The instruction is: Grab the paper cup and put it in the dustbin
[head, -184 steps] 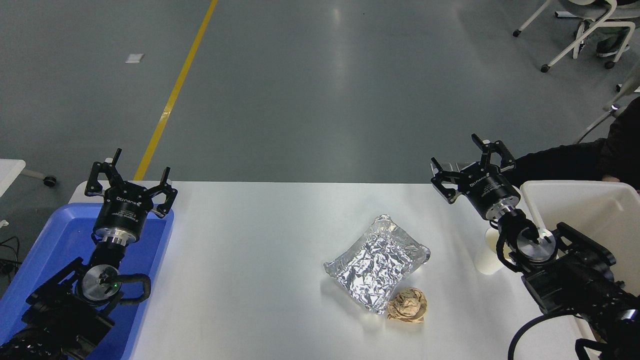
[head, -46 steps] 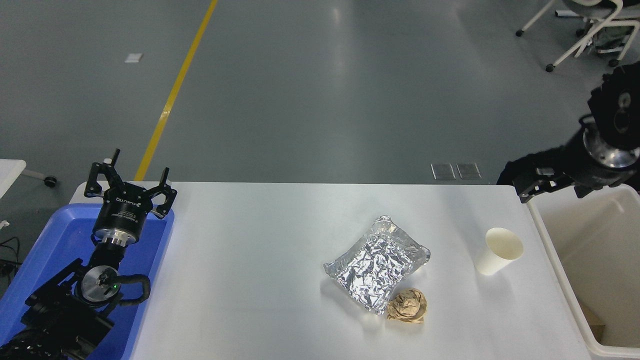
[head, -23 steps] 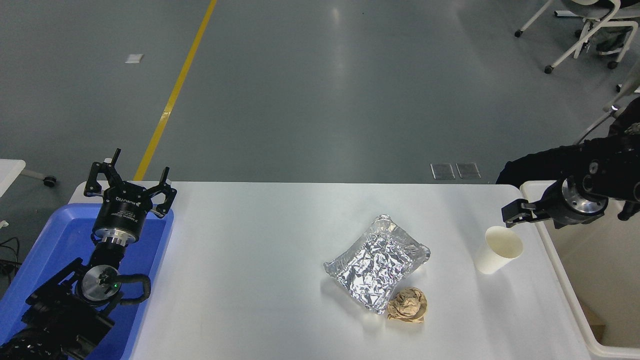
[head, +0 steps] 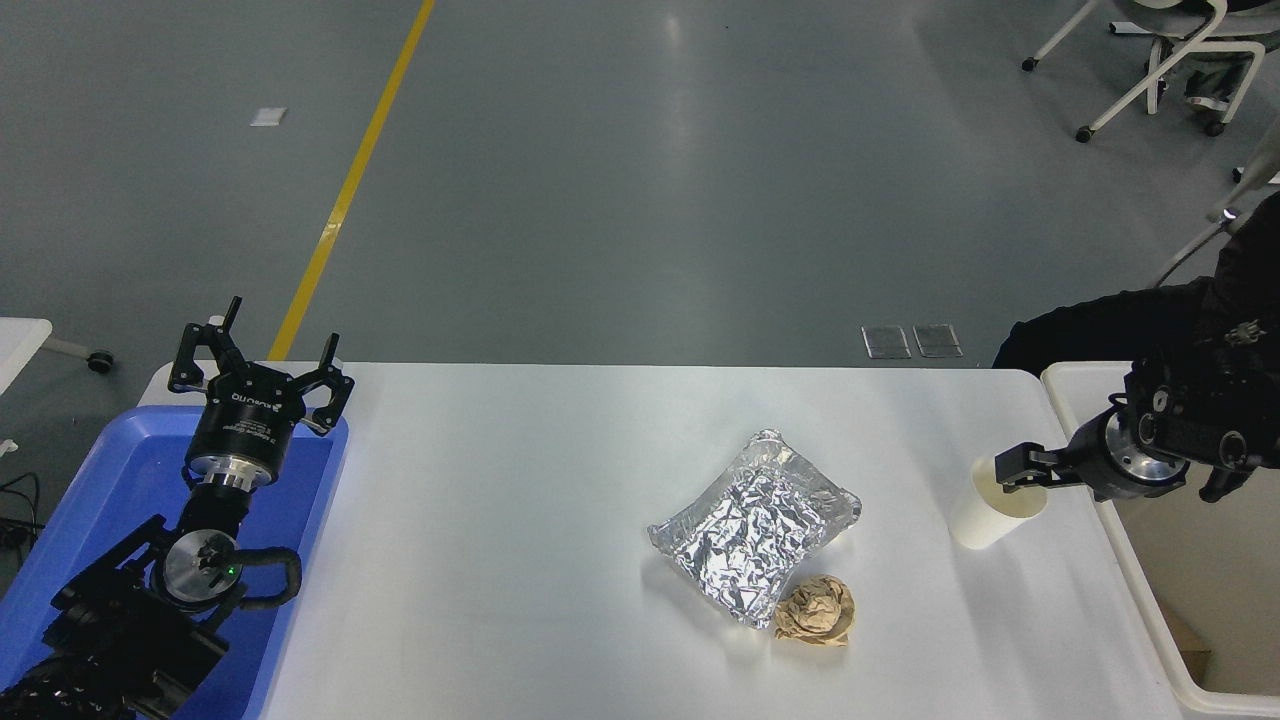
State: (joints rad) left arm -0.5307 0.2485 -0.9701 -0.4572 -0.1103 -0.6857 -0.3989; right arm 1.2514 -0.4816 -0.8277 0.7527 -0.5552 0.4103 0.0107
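Note:
The white paper cup (head: 975,525) stands upright at the right side of the white table (head: 520,480), its cream inside facing up. My right gripper (head: 1020,470) comes in from the right edge, points left, and sits at the cup's rim, partly over its mouth. It is seen side-on. The off-white dustbin (head: 1140,590) stands just right of the cup, along the table's right edge, partly behind my right arm. My left gripper (head: 262,345) is open and empty, parked at the lower left.
A crumpled foil packet (head: 755,525) lies mid-table, with a brown paper ball (head: 815,612) at its near corner. A blue tray (head: 130,480) sits under my left arm. A person's dark sleeve (head: 1090,325) is beyond the dustbin's far corner.
My right gripper has come down and toward me from above the dustbin's far corner to the cup's rim. The cup, the foil and the paper ball have not moved.

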